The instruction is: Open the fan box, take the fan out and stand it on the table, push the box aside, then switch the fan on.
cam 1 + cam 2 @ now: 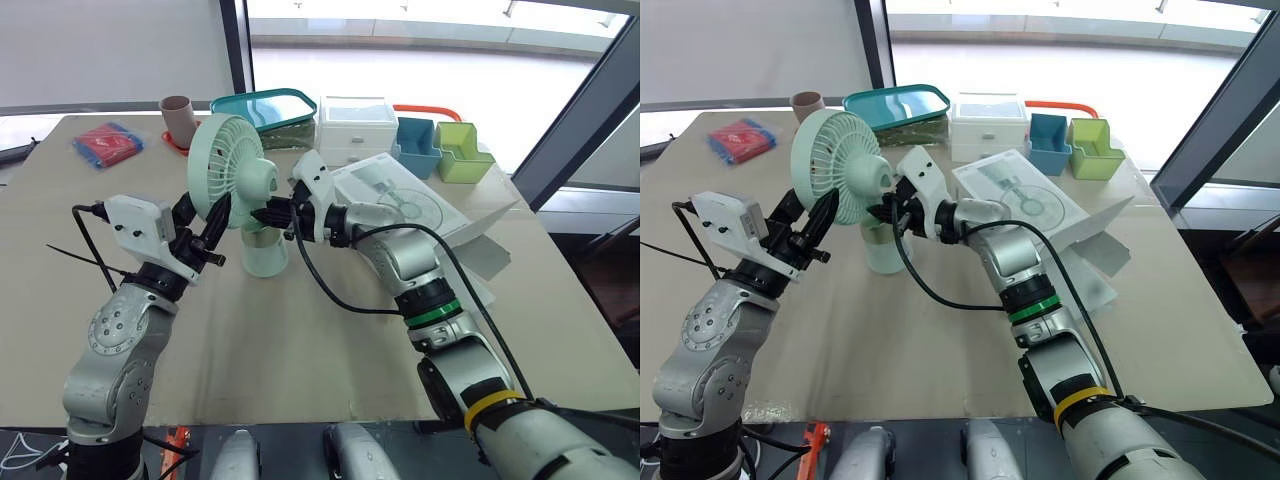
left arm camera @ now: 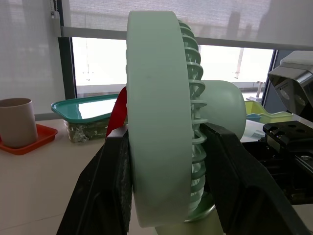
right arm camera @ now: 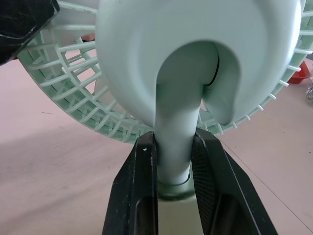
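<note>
The mint-green fan (image 1: pixel 230 160) stands upright on its base (image 1: pixel 264 256) in the middle of the table. My left gripper (image 1: pixel 212 232) is shut on the lower rim of the fan's round cage (image 2: pixel 156 122), one finger on each face. From the other side, my right gripper (image 1: pixel 262 213) is shut on the fan's neck (image 3: pixel 174 147) just under the motor housing. The white fan box (image 1: pixel 430 215) lies open behind my right arm, with its flap spread toward the table's right edge.
Along the far edge stand a brown cup (image 1: pixel 180 115) on an orange coaster, a teal tray (image 1: pixel 265 105), a white drawer unit (image 1: pixel 355 125), a blue bin (image 1: pixel 417 145) and a green bin (image 1: pixel 463 150). A red-and-blue packet (image 1: pixel 105 143) lies far left.
</note>
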Robot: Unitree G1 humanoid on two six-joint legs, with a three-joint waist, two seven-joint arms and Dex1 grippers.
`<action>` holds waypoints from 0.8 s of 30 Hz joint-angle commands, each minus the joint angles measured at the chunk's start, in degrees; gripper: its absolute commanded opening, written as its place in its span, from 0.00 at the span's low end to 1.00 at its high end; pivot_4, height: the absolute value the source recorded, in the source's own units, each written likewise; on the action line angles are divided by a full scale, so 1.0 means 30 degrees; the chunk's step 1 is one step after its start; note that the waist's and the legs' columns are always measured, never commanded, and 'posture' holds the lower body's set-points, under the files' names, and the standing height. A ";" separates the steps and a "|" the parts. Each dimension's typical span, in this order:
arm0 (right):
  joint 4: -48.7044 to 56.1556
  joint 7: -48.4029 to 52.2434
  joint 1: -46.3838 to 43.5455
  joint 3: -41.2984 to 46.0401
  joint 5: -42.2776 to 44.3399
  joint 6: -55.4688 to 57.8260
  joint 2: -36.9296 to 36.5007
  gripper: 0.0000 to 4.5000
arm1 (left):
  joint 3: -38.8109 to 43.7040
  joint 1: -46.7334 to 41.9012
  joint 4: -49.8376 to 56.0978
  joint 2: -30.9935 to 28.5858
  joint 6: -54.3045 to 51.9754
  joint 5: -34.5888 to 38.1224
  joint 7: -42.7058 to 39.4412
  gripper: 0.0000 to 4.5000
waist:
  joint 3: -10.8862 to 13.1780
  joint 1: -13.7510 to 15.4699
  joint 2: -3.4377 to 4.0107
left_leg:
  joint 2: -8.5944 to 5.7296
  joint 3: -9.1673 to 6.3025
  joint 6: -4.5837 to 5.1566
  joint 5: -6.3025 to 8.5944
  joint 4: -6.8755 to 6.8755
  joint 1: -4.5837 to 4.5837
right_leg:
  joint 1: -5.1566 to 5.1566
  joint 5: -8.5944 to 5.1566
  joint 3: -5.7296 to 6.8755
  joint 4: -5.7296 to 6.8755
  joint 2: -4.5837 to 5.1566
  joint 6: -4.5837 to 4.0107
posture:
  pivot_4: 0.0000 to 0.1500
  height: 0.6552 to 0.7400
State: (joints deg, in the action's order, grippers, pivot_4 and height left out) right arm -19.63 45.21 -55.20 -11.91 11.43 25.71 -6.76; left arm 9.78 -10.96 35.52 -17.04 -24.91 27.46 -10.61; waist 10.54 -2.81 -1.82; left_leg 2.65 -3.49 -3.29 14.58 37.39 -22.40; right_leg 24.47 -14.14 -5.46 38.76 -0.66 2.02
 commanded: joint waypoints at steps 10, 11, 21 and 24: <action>0.0615 -0.0204 -0.0368 0.0062 -0.0073 -0.0461 0.0354 0.08 | 0.0923 -0.0229 0.1234 -0.0924 0.0441 0.2097 -0.2007 0.78 | 0.0001 -0.0003 0.0001 | 0.0000 -0.0001 0.0000 0.0000 0.0000 -0.0003 | 0.0004 0.0000 0.0001 0.0000 0.0000 0.0000 | 1.00 1.00; 0.0598 -0.0236 -0.0411 0.0099 -0.0049 -0.0462 0.0378 0.08 | 0.0955 -0.0104 0.1332 -0.1017 0.0391 0.2351 -0.2177 0.89 | 0.0001 -0.0003 0.0002 | 0.0000 -0.0001 0.0000 0.0000 0.0000 -0.0003 | 0.0004 0.0000 0.0001 0.0000 0.0000 0.0000 | 1.00 1.00; 0.0332 -0.0509 -0.0620 0.0873 0.0323 -0.0290 0.0307 0.08 | 0.6597 0.1860 0.1113 -0.4082 -0.0152 0.5876 -0.4056 0.97 | 0.0002 -0.0150 0.0001 | 0.0007 -0.0002 0.0000 0.0000 -0.0008 -0.0008 | 0.0033 -0.0002 0.0004 0.0016 -0.0007 -0.0004 | 1.00 1.00; 0.0565 -0.0381 -0.0610 0.1112 0.0576 -0.0030 0.0186 0.08 | 0.8488 0.2228 0.0000 -0.5329 -0.0647 0.7086 -0.4701 0.97 | 0.0009 -0.0177 0.0001 | 0.0012 0.0001 0.0000 0.0000 -0.0005 -0.0019 | 0.0041 -0.0002 0.0005 0.0012 -0.0008 -0.0004 | 1.00 1.00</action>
State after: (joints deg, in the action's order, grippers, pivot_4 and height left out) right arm -20.97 43.65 -54.73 -11.22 10.92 25.90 -6.18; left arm 28.00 -4.99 37.51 -29.52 -25.70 43.95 -22.30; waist 10.57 -3.34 -1.81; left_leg 2.68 -3.49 -3.29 14.58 37.37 -22.46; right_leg 24.60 -14.15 -5.45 38.80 -0.68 2.01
